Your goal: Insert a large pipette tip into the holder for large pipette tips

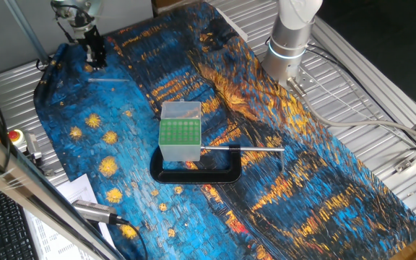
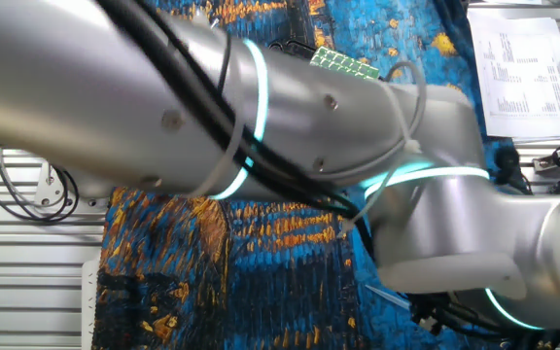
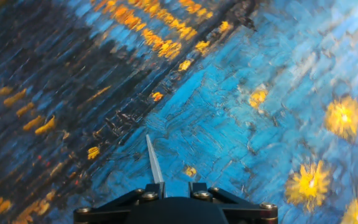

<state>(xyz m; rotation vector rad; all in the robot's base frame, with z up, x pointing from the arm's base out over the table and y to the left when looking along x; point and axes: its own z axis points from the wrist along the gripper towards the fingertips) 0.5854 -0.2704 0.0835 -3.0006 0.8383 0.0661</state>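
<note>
End effector [image 3: 161, 186] hovering over the large pipette tip [image 3: 153, 159] at the desk's [image 1: 323, 180] far corner, well apart from the green-topped holder [image 1: 180, 130]; a slight tilt could miss its hole.

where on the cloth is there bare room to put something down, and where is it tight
Bare cloth lies right of the black clamp and its screw rod. More lies between the green-topped holder and the gripper at the far left corner. It is crowded at the middle, where the clamp grips the holder, and at the near left edge by the papers.
</note>
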